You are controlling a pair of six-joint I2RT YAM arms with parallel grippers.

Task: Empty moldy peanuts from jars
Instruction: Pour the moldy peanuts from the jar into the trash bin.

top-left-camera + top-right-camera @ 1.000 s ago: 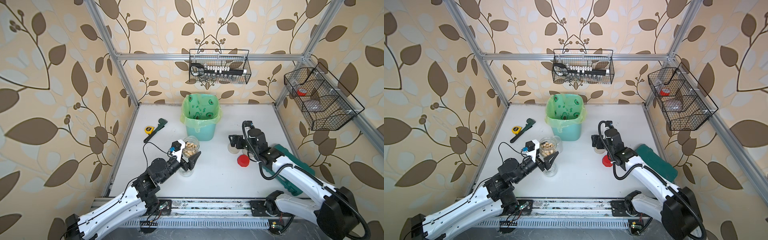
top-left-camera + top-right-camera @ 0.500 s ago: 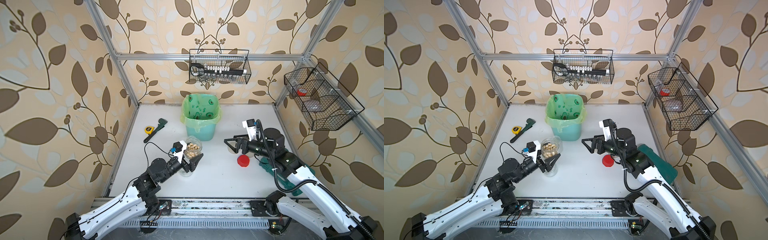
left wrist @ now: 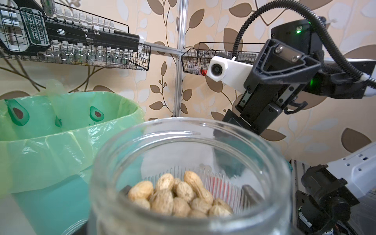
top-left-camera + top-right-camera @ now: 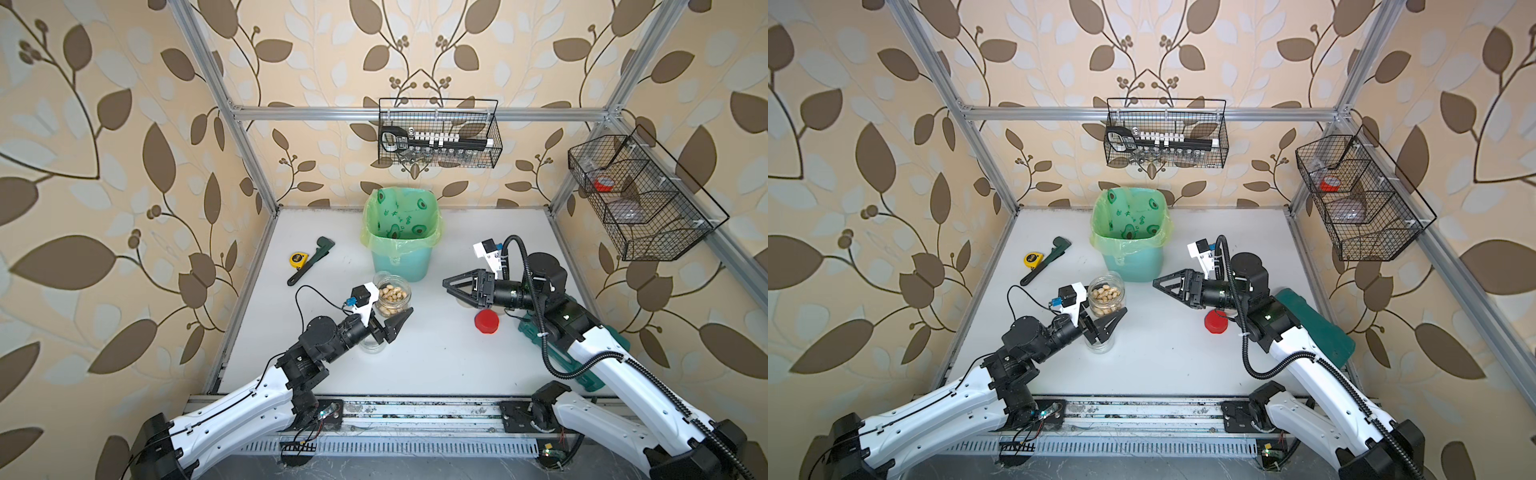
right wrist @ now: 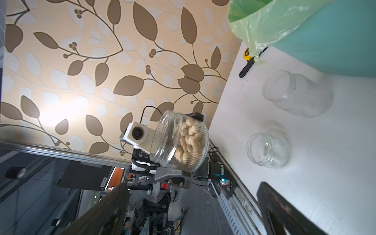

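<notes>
My left gripper (image 4: 392,309) is shut on a squat clear jar (image 4: 392,296) and holds it above the table, tilted. The jar has no lid, and the moldy peanuts (image 3: 179,195) lie heaped inside it, also plain from the right wrist (image 5: 189,142). My right gripper (image 4: 452,289) hangs open and empty, lying level and pointing at that jar from the right; its dark fingers (image 5: 105,207) frame nothing. Two empty jars stand on the table: a taller one (image 5: 293,93) by the bin and a short one (image 5: 268,150), the latter under my left gripper (image 4: 1100,345). A red lid (image 4: 486,322) lies below the right wrist.
A mint-green bin (image 4: 401,262) with a green liner stands at the back middle, just beyond the held jar. A yellow tape measure (image 4: 297,259) and a dark wrench (image 4: 311,259) lie at the back left. A dark green slab (image 4: 1312,320) sits at the right edge. Wire baskets (image 4: 438,133) hang on the walls.
The right gripper rose from beside the red lid, swung level to point left at the held jar, and opened wide. The left gripper with its jar has hardly moved.
</notes>
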